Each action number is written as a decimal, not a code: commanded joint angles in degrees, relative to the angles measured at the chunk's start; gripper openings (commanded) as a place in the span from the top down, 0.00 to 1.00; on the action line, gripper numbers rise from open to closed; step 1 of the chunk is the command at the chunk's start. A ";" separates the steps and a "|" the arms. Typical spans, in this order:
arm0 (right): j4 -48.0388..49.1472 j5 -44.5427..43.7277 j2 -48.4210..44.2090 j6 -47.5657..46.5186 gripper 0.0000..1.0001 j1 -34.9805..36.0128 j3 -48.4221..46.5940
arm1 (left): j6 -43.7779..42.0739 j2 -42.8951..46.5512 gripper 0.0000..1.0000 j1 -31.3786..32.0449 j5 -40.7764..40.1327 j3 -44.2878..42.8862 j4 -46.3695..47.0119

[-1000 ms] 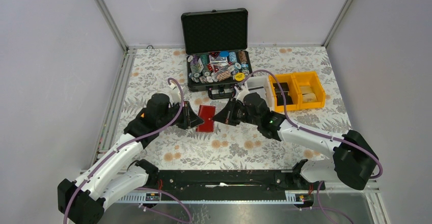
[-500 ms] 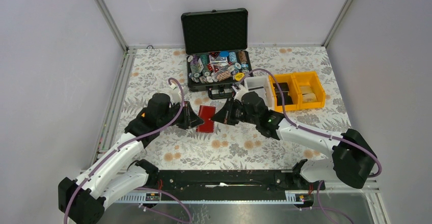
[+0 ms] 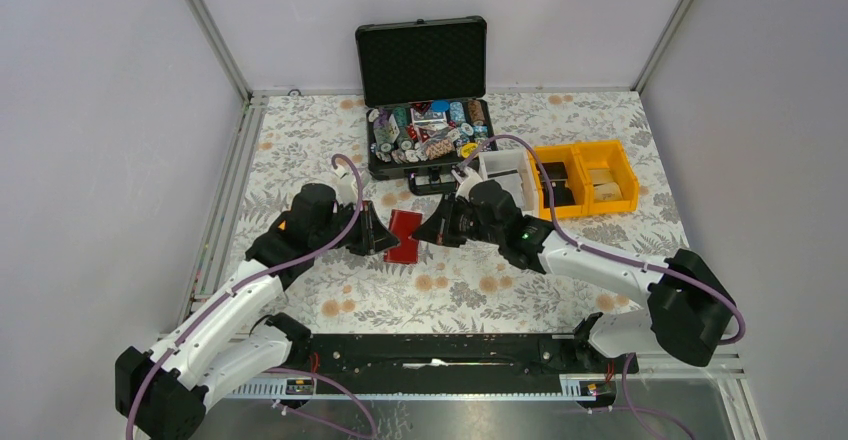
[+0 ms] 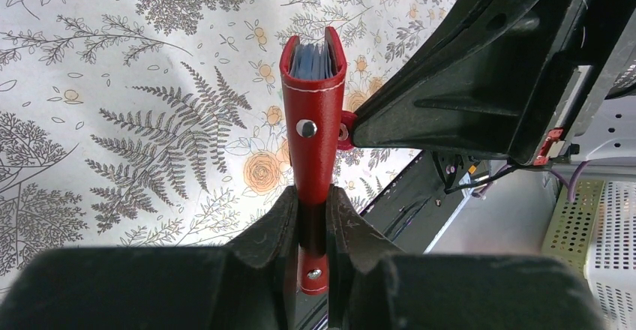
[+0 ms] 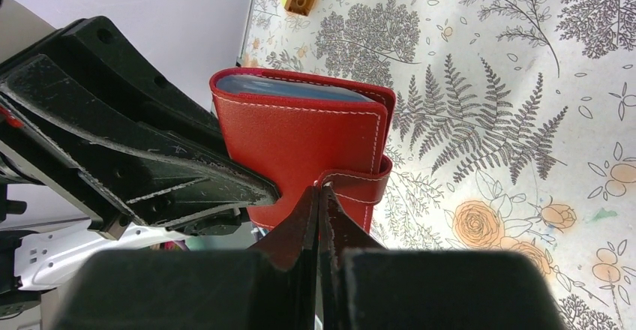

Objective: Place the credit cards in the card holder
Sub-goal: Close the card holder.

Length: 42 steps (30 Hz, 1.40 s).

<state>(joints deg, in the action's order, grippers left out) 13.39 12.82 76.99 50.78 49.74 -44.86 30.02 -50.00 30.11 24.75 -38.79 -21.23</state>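
Floral-patterned tablecloth (image 3: 300,140) is noted across the work surface, which is enclosed by pale walls. At the far edge a black case (image 3: 422,60) stands with its lid raised, filled with poker chips (image 3: 430,130). Yellow bins (image 3: 585,175) are set to the right of the case in the overhead view. Just in front of the case, the card holder (image 3: 403,235) is held on edge between both arms. The left gripper (image 4: 313,214) is clamped on the holder's near end, judged to steady it. The right gripper (image 5: 320,193) is pressed together on the snap tab (image 5: 360,186) and appears to pinch it, judged so that the flap can be drawn over and fastened. Pale blue credit cards (image 4: 313,60) are seen seated inside the holder's open top. Their number cannot be counted, and it cannot be made out whether the holder rests on the cloth. The bins' contents are unclear
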 commanded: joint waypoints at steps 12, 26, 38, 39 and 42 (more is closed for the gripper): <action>-1.17 -1.04 -1.60 -1.34 1.00 1.31 -1.78 | 0.74 0.09 1.00 -0.58 1.87 -0.59 4.23; -0.28 -0.96 0.97 -1.82 1.00 1.94 -3.89 | 0.48 -0.45 1.00 -0.58 3.31 -0.42 4.19; 0.05 -3.59 0.28 -1.13 1.00 1.94 -4.36 | 0.30 -0.63 1.00 -0.58 3.65 -0.35 4.01; 0.01 -3.59 0.30 -1.13 1.00 1.96 -4.36 | 0.30 -0.58 1.00 -0.58 3.66 -0.35 4.01; 0.36 -3.35 0.55 -0.96 1.00 1.94 -4.44 | 0.30 -0.70 1.00 -0.58 3.68 -0.34 4.14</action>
<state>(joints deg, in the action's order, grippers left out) 10.96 11.18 77.84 49.76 50.98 -46.06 30.24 -50.76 29.32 25.41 -38.79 -21.34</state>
